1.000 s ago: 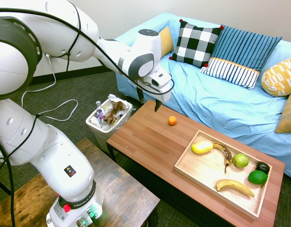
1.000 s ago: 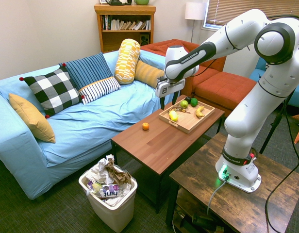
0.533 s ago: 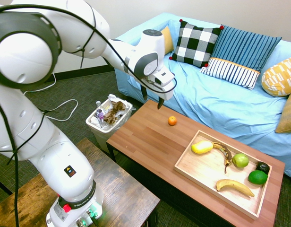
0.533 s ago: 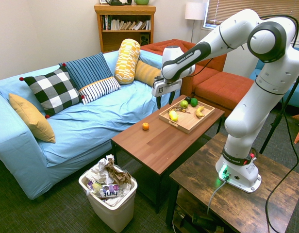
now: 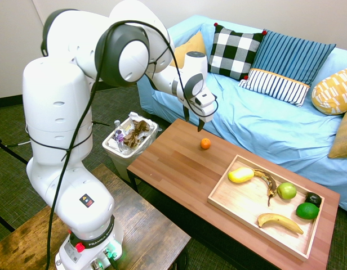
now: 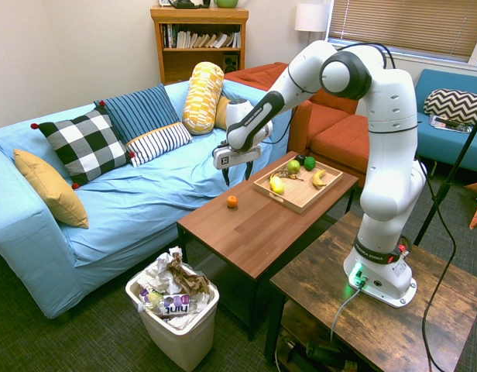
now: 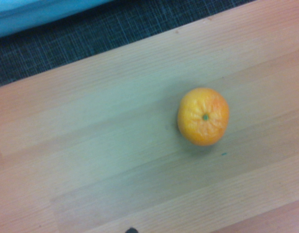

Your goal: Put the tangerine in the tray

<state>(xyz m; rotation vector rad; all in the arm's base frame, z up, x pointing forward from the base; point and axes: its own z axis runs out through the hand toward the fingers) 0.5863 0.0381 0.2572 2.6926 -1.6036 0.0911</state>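
- You are looking at a living room with a blue sofa, where a reddish-brown wooden bench is carrying the fruit.
- The small round bright orange tangerine is sitting bare on the bench, near the sofa-side edge and well apart from the large shallow light-wood tray.
- The tray is holding other fruit; the tangerine is not yet in it, so grasp, carry and release are all waiting for you.
- The white arm is reaching over the bench, its end effector pointing straight down and hovering well above the tangerine, not touching it.
- The end effector is standing spread wide and is gripping nothing.
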